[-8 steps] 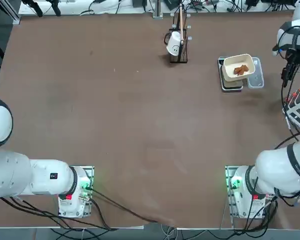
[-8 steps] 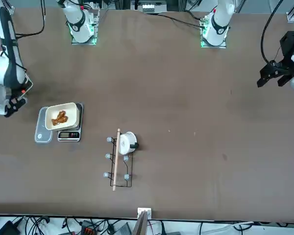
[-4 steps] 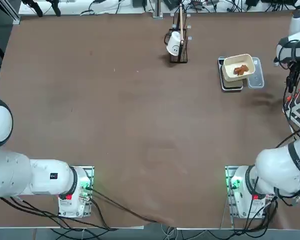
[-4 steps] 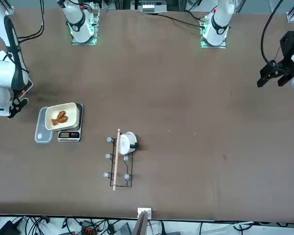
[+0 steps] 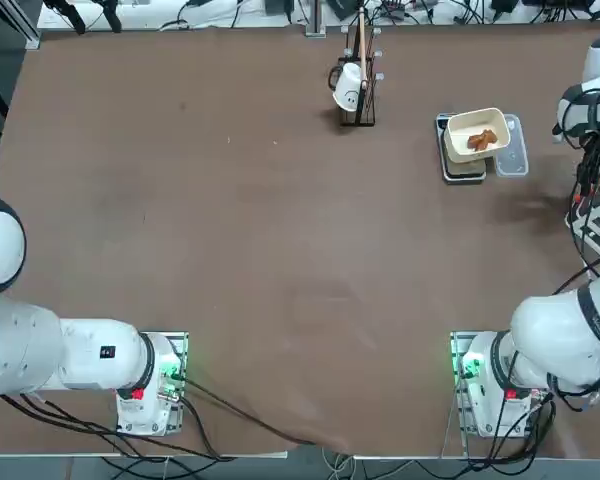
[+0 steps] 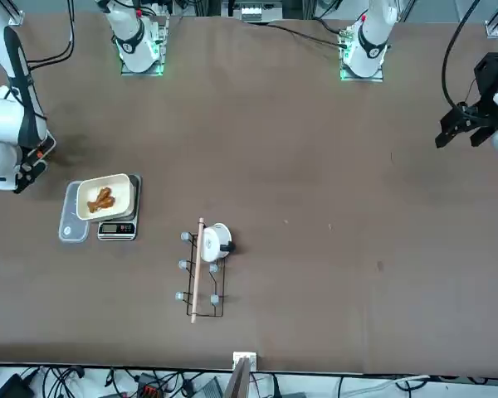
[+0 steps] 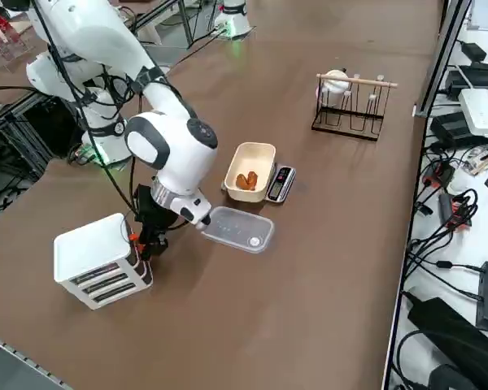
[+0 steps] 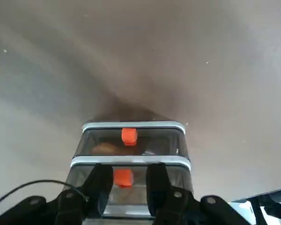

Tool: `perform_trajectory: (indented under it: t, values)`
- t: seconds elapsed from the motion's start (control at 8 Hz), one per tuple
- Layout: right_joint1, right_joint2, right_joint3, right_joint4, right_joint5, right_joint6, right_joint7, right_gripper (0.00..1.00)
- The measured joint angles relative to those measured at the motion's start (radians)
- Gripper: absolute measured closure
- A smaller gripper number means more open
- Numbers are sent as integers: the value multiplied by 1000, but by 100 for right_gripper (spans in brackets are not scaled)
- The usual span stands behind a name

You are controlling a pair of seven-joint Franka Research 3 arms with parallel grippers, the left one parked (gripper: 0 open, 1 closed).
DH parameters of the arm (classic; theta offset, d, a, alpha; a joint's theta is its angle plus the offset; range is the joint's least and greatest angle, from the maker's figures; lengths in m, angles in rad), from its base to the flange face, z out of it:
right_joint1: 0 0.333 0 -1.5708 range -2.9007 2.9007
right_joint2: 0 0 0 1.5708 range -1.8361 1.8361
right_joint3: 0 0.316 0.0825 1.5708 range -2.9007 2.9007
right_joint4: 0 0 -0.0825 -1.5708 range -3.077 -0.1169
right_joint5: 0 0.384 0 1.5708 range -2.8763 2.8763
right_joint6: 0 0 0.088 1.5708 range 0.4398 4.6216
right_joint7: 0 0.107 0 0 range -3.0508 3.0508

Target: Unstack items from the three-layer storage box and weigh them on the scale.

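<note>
Three-drawer storage box [image 7: 106, 264], lower left, side view. Right gripper [image 8: 130, 172]: fingers parted astride orange knob [image 8: 123, 178], nothing held. Apparent step: drawer opening; next, close, pull. Food pieces [image 7: 246, 181]: in cream tray [image 7: 259, 154], upper centre.

The right arm bends downward, its gripper [image 8: 129, 187] low over the table, the two fingers parted.

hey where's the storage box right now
In the right side view, the three-layer storage box stands at the robot's right, with the right gripper right at its drawer front.
</note>
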State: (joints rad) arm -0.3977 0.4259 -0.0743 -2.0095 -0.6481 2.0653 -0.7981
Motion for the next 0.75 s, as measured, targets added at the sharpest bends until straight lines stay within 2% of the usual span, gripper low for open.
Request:
perform_trajectory:
  t: [0.38, 0.62, 0.75]
  values:
    - [0, 0, 0, -3, 0, 0, 0, 56]
    - [-2, 0, 1, -5, 1, 1, 0, 71]
    - [-2, -2, 5, -6, 2, 0, 0, 85]
